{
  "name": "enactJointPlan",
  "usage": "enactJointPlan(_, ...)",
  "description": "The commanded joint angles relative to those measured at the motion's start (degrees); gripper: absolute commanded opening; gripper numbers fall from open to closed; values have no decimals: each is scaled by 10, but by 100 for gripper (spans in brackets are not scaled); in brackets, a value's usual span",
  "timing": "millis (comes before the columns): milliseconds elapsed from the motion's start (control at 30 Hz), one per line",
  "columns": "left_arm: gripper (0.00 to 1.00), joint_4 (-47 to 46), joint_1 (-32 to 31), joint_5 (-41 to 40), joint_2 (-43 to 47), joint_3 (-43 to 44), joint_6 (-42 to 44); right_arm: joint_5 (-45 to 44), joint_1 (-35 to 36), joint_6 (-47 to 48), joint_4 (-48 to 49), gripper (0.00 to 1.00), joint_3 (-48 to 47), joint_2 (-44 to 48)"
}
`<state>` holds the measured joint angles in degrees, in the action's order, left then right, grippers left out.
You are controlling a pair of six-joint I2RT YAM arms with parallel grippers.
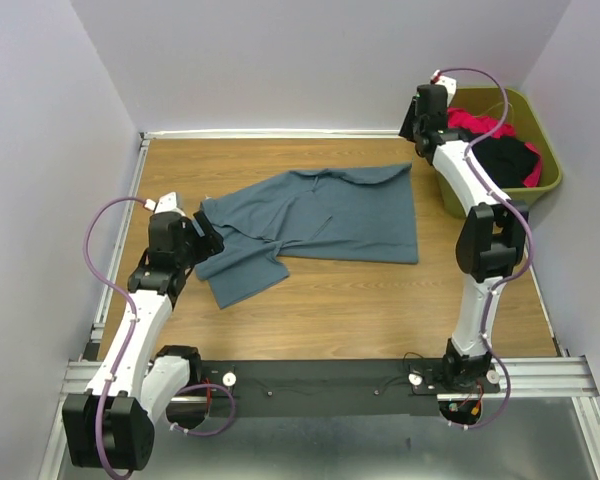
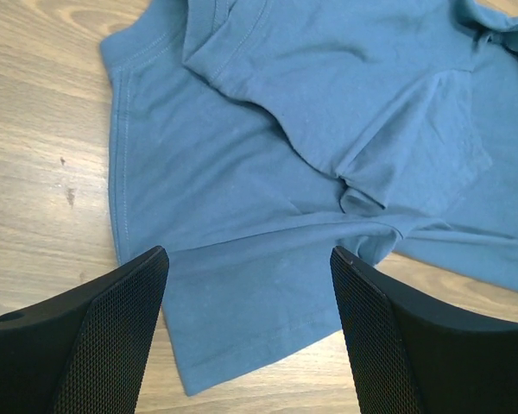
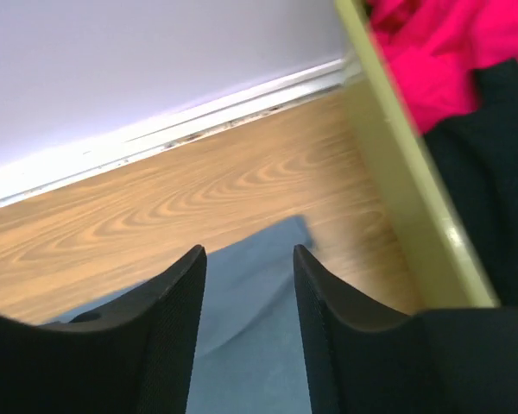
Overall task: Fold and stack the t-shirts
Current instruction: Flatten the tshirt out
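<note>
A slate-blue t-shirt (image 1: 325,212) lies spread and partly crumpled on the wooden table (image 1: 360,300), one sleeve or hem flap pointing toward the near left. My left gripper (image 1: 208,236) hovers at the shirt's left end, open; in the left wrist view the left gripper (image 2: 249,252) straddles the blue t-shirt (image 2: 268,155) with nothing between its fingers. My right gripper (image 1: 412,128) is above the shirt's far right corner, beside the bin. In the right wrist view the right gripper (image 3: 248,250) stands open over the blue corner (image 3: 259,276), holding nothing.
An olive-green bin (image 1: 540,190) stands at the far right with a red-pink t-shirt (image 1: 475,122) and a black t-shirt (image 1: 505,160) inside. The bin rim (image 3: 397,172) runs close to my right fingers. Lilac walls close in the back and both sides.
</note>
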<state>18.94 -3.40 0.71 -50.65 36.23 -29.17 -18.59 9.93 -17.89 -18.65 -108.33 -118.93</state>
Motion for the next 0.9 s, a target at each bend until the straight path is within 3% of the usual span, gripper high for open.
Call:
enactJointPlan(0,84,-4,-1,24,-22,4,6,102,23,-15,-10,54,29,16)
enactJointPlan(133,82,-14,-6,30,-66,22,14,182,53,-3,-10,54,135,71)
enactJointPlan(400,63,-48,-44,13,-217,106,24,252,137,-13,-9,53,334,144)
enactJointPlan(600,63,-68,-71,8,-354,166,3,241,157,-28,5,52,413,169)
enactJointPlan(867,65,-131,-72,-23,-420,168,-32,229,158,-25,12,52,450,194)
